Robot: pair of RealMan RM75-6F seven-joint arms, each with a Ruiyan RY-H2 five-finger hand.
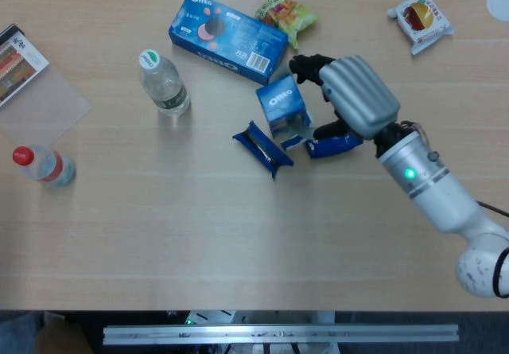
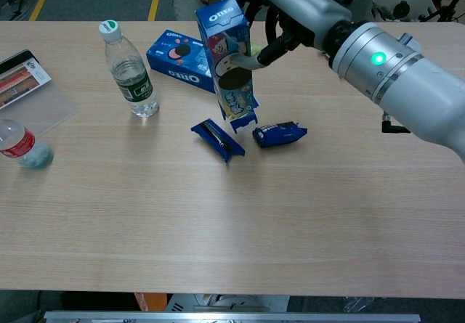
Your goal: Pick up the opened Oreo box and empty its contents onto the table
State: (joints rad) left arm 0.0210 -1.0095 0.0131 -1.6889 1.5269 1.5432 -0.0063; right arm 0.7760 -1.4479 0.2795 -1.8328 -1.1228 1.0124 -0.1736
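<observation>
My right hand [image 1: 354, 95] [image 2: 290, 7] grips the opened blue Oreo box [image 1: 284, 115] [image 2: 229, 54] and holds it nearly upright above the table, its open flapped end pointing down. Two blue Oreo packets lie on the table below it: one [image 1: 262, 149] [image 2: 217, 139] to the left of the box mouth, the other [image 1: 332, 145] [image 2: 280, 133] to the right, partly under my hand in the head view. My left hand appears in neither view.
A second, closed Oreo box [image 1: 227, 36] [image 2: 180, 59] lies behind. A green-capped water bottle [image 1: 164, 83] [image 2: 129, 69] stands left of it, and a red-capped bottle [image 1: 43, 165] stands at the far left. Snack bags [image 1: 285, 12] [image 1: 421, 20] sit at the back.
</observation>
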